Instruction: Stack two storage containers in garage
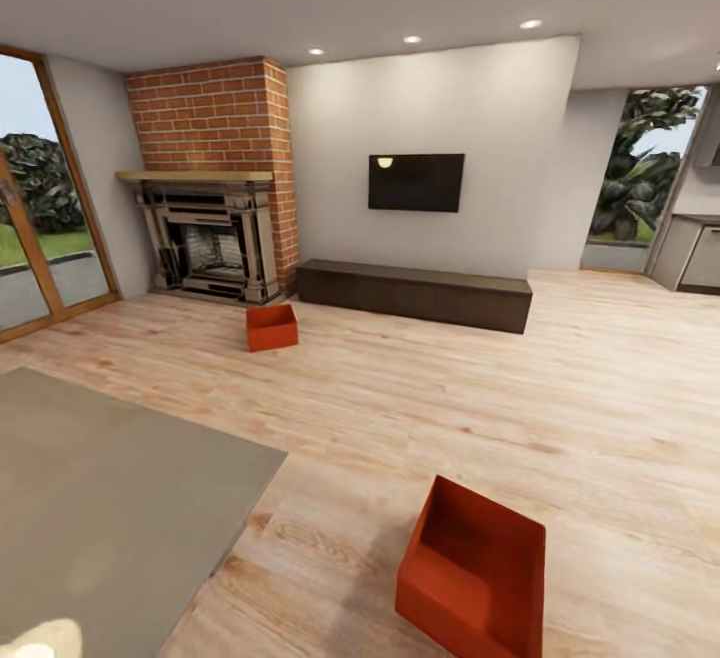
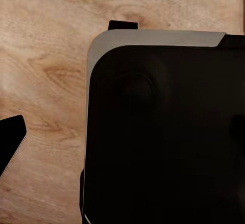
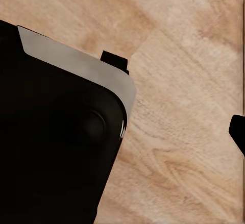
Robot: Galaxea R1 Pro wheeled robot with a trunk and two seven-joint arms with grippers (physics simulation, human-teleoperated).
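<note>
Two matte orange-red open bins: one container (image 1: 473, 570) sits tilted at lower right, the other (image 1: 272, 327) mid-left by the brick fireplace (image 1: 212, 178). Light wood plank floor (image 1: 430, 398), grey rug (image 1: 100, 498), wall TV (image 1: 416, 182). Can't tell either claw's state.

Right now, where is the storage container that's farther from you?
In the head view, the farther storage container sits on the wood plank floor left of centre, just in front of the brick fireplace and near the left end of the long dark bench.
</note>
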